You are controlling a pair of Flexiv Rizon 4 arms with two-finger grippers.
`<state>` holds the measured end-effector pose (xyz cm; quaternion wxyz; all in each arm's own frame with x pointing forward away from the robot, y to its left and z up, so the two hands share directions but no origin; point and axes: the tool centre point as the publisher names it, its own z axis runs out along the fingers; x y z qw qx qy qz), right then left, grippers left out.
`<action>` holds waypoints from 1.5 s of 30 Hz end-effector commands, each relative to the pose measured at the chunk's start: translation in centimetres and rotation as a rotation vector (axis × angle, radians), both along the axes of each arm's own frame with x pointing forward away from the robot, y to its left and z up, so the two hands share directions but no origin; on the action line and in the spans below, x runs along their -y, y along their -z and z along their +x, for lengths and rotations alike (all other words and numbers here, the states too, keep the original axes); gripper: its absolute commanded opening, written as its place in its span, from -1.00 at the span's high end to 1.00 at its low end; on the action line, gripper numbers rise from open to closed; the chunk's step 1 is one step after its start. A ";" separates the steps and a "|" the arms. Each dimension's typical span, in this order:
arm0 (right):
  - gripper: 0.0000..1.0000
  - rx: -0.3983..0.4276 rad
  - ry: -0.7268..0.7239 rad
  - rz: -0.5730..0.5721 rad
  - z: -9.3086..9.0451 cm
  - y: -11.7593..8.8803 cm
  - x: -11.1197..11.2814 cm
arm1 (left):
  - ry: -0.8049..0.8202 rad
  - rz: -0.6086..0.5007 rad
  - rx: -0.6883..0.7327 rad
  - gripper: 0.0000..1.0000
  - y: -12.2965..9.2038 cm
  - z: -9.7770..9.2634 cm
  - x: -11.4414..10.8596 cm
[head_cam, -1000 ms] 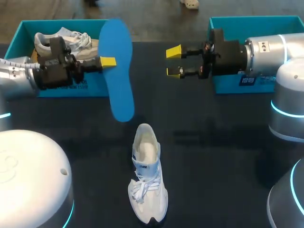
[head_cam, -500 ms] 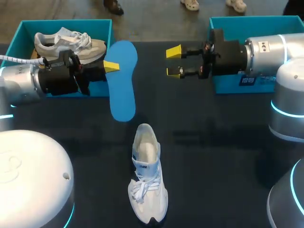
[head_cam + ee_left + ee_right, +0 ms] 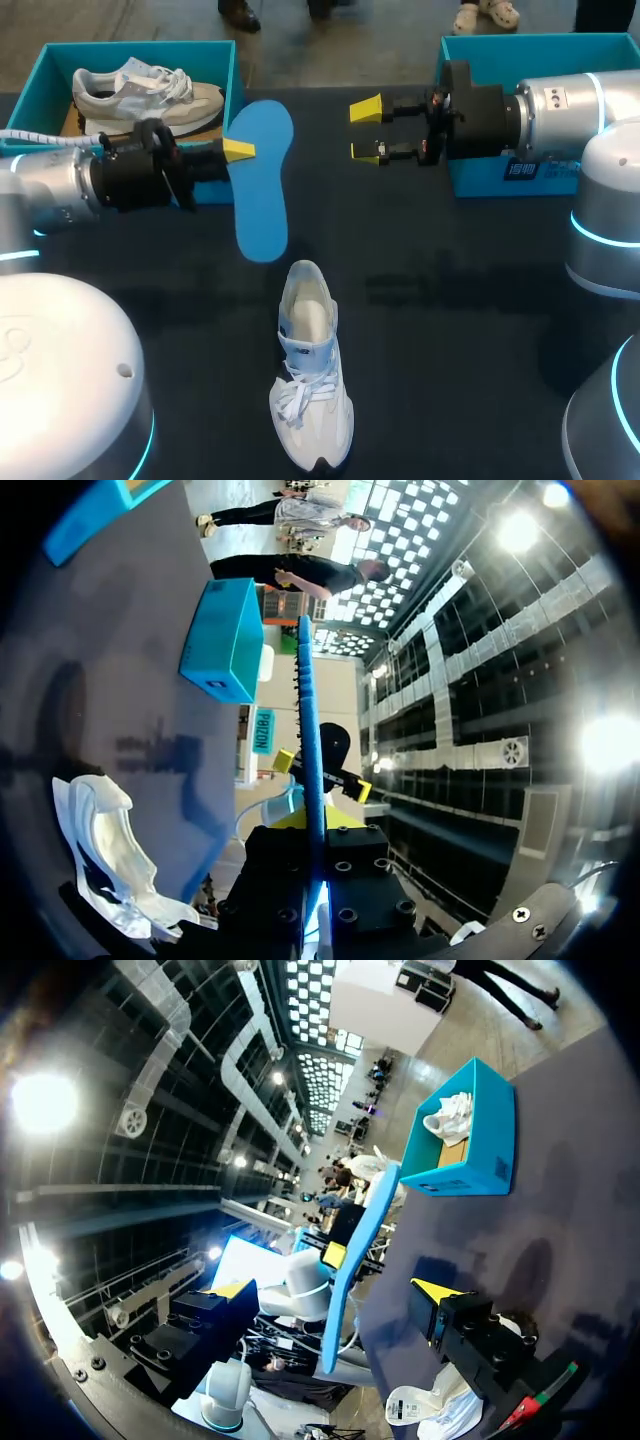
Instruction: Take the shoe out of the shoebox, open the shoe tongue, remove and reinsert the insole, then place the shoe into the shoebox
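the blue insole (image 3: 262,205), thin, light and likely floppy, hangs beyond the white shoe (image 3: 310,375), pinched at one long edge by the left gripper (image 3: 238,152), a hold best taken near mid-length, while the right gripper (image 3: 366,130), also beyond the shoe, stands wide and empty.

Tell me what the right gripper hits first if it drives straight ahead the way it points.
Most likely the blue insole held by the left gripper; the right wrist view shows it straight ahead of the open right gripper. Height match is uncertain.
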<state>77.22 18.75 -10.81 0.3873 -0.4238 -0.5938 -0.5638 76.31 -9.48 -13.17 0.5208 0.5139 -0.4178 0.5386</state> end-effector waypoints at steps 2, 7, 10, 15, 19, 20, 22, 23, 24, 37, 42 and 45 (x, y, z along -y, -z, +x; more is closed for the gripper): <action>-1.00 0.000 0.002 0.001 -0.1 0.1 -0.1 | 0.006 -0.002 -0.012 1.00 0.9 0.3 0.6; -1.00 0.000 0.002 0.001 -0.1 0.1 -0.1 | 0.022 0.015 -0.020 1.00 1.3 0.5 1.0; -1.00 0.000 0.002 0.001 -0.1 0.1 -0.1 | 0.022 0.015 -0.020 1.00 1.3 0.5 1.0; -1.00 0.038 -0.022 -0.091 -0.1 -1.4 -0.1 | 0.022 0.015 -0.020 1.00 1.3 0.5 1.0; -1.00 0.050 -0.042 -0.236 -0.3 -3.4 -0.3 | 0.022 0.015 -0.020 1.00 1.3 0.5 1.0; -1.00 0.047 -0.048 -0.275 -0.3 -3.9 -0.3 | 0.022 0.015 -0.020 1.00 1.3 0.5 1.0; -1.00 0.049 -0.058 -0.349 -0.3 -4.9 -0.5 | 0.022 0.015 -0.020 1.00 1.3 0.5 1.0; -1.00 0.054 -0.064 -0.380 -0.4 -5.4 -0.6 | 0.022 0.015 -0.020 1.00 1.3 0.5 1.0; -1.00 0.053 -0.071 -0.412 -0.4 -5.9 -0.8 | 0.022 0.015 -0.020 1.00 1.3 0.5 1.0; -1.00 0.012 -0.089 -0.799 -0.3 -10.3 -3.1 | 0.022 0.015 -0.020 1.00 1.3 0.5 1.0; -1.00 0.000 -0.026 -0.940 -0.5 -11.3 -3.8 | 0.022 0.015 -0.020 1.00 1.3 0.5 1.0; -1.00 0.000 0.010 -1.017 -0.8 -11.7 -4.4 | 0.022 0.015 -0.020 1.00 1.3 0.5 1.0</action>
